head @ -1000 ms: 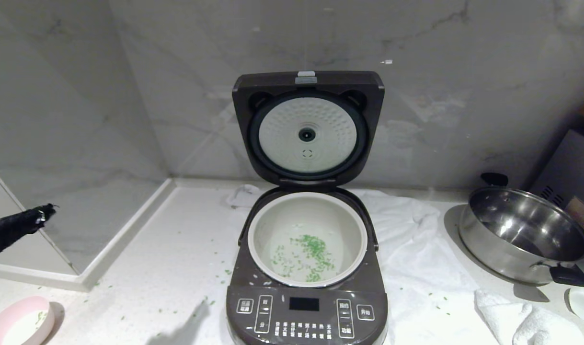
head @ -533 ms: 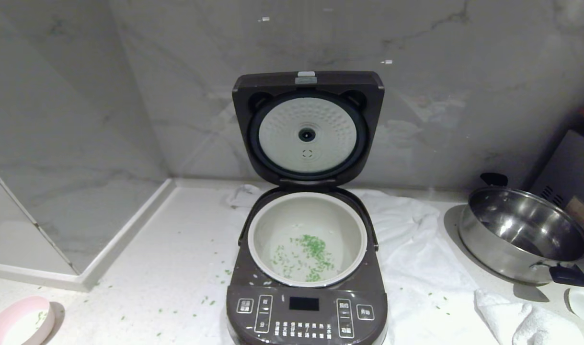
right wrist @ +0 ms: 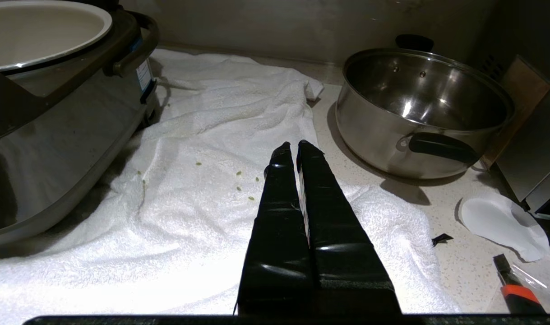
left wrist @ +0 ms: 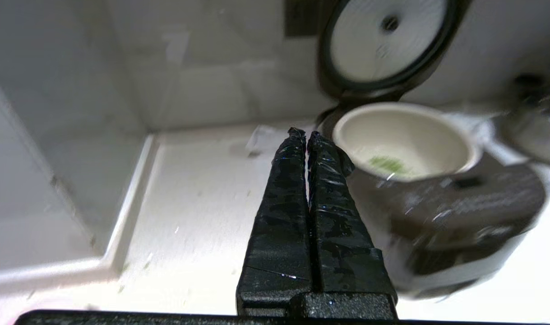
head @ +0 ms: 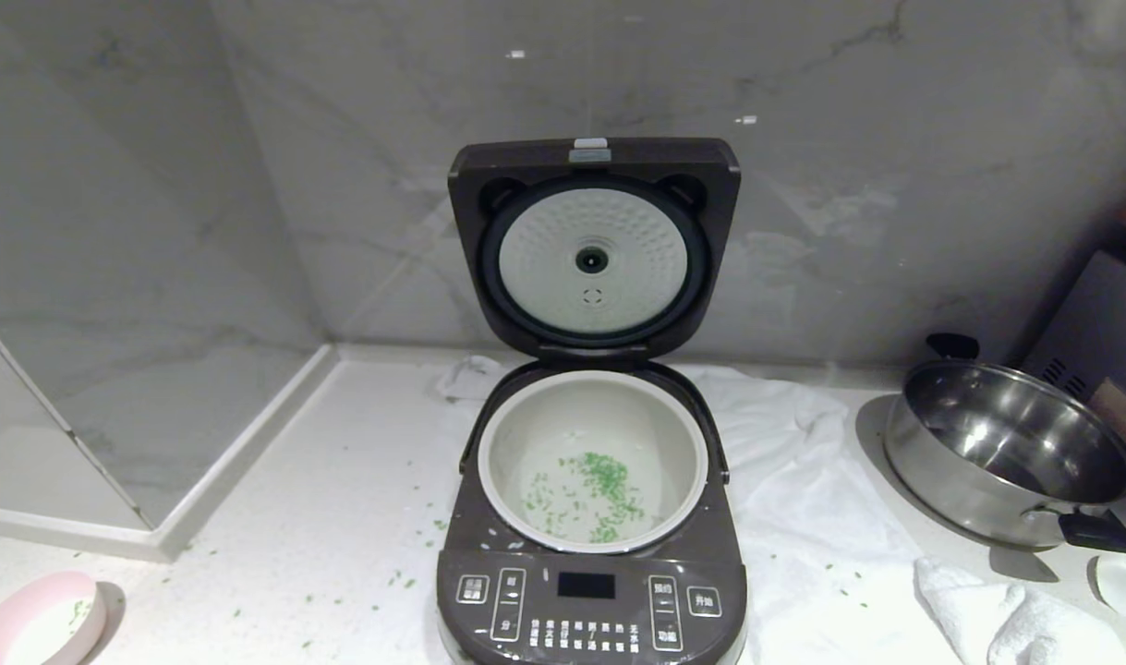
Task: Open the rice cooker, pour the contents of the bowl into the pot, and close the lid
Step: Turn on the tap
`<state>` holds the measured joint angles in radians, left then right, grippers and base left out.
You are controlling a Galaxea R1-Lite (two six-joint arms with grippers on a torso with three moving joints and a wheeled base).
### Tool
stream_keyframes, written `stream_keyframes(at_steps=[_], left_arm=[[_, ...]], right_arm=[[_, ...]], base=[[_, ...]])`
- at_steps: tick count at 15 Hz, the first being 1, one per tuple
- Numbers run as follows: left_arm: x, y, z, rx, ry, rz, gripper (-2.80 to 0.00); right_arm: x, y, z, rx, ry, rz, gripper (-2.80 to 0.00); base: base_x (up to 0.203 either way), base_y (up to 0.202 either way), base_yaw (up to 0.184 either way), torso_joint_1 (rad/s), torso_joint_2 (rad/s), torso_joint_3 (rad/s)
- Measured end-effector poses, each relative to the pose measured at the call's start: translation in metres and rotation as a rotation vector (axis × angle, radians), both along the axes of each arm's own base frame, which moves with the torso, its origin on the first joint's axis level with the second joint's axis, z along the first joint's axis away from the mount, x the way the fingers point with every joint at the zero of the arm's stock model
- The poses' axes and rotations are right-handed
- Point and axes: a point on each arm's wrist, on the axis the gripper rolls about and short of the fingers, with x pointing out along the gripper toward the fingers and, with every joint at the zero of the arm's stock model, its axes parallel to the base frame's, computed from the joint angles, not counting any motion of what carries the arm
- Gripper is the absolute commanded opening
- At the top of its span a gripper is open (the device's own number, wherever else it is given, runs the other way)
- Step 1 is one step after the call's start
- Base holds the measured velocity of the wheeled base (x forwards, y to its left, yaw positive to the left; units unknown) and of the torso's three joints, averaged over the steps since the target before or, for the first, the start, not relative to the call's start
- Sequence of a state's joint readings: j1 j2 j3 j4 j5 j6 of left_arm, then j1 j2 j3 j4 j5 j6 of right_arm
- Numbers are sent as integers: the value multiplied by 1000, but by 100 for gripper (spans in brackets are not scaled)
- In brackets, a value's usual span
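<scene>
Both grippers are pinched shut with nothing in them, and neither shows in the head view. Cooker (head: pixel 590 517) sits dead centre, lid (head: pixel 592 245) up against the wall at the back, pot (head: pixel 592 460) open with green bits (head: pixel 595 494) across its bottom. Bowl (head: pixel 31 621) is tucked in the lower left corner, cut by the frame edge, well apart from the cooker with bare counter (head: pixel 322 517) between. Left gripper (left wrist: pixel 304 134) is held high and back from that stretch. Right gripper (right wrist: pixel 290 149) is over the towel (right wrist: pixel 202 180), between cooker and pan (right wrist: pixel 419 113).
</scene>
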<state>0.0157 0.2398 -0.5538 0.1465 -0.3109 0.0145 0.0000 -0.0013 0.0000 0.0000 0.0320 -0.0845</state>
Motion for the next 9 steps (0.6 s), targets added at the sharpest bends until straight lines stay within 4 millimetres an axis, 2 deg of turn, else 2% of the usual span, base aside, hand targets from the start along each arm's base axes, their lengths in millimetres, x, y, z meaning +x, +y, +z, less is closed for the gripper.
stream_keyframes(at_steps=[7, 9], left_arm=[[14, 7, -106, 128, 155, 272, -280], [18, 9, -122, 140, 182, 378, -280]], right_arm=[[0, 0, 0, 16, -1, -3, -280], [0, 0, 0, 39, -2, -16, -280]], base=[[0, 0, 0, 0, 0, 0], [0, 0, 0, 0, 0, 0]])
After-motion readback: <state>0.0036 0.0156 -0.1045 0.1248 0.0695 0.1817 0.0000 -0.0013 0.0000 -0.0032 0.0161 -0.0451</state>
